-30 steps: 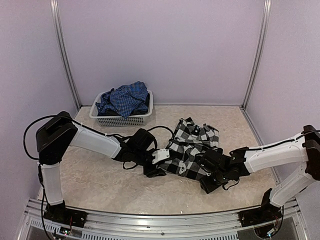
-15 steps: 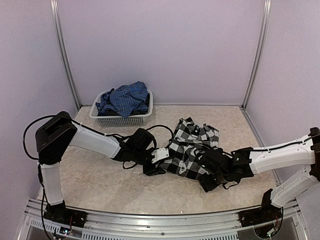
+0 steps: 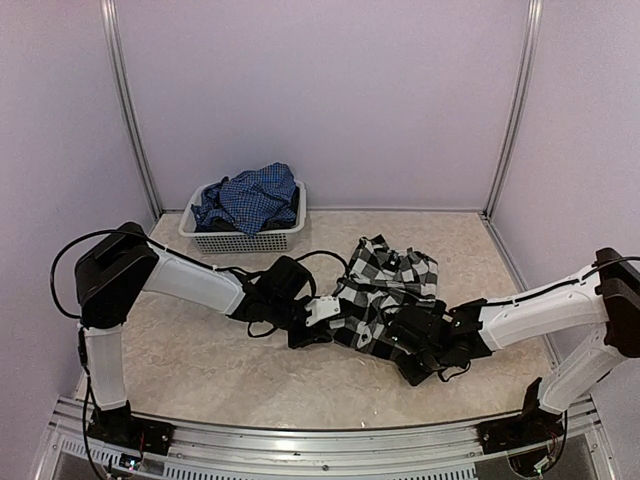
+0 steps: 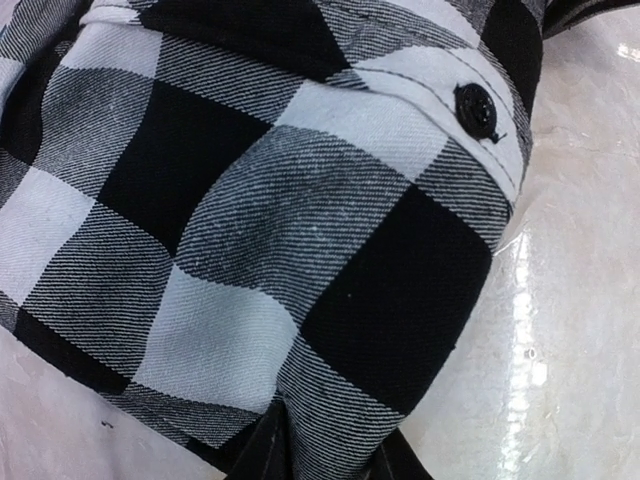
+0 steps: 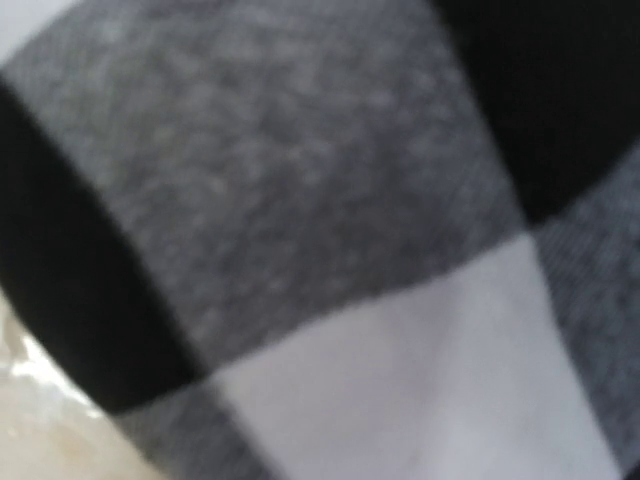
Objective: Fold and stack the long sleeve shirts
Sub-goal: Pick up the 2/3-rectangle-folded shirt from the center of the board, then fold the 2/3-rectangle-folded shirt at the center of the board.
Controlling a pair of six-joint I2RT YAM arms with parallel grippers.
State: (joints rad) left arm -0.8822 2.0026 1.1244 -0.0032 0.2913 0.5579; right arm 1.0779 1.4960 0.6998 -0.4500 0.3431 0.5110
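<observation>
The black-and-white checked long sleeve shirt point(image 3: 385, 285) lies crumpled mid-table. My left gripper point(image 3: 320, 322) is at its left edge. In the left wrist view the check cloth point(image 4: 300, 220) fills the frame and a fold of it lies between the two dark fingers point(image 4: 262, 455), and that gripper point(image 4: 330, 452) is closing on it. My right gripper point(image 3: 408, 345) is pressed into the shirt's near right edge. The right wrist view shows only blurred check cloth point(image 5: 330, 250), and its fingers are hidden. The blue fine-check shirt point(image 3: 248, 198) is heaped in the basket.
The white mesh basket point(image 3: 245, 240) stands at the back left against the wall. Black cables point(image 3: 262, 330) loop by the left wrist. Metal frame posts stand at the back corners, and a rail point(image 3: 320, 440) runs along the near edge.
The left gripper's jaws are closing onto the shirt's left edge. The right gripper has pushed a little left into the shirt's near right edge.
</observation>
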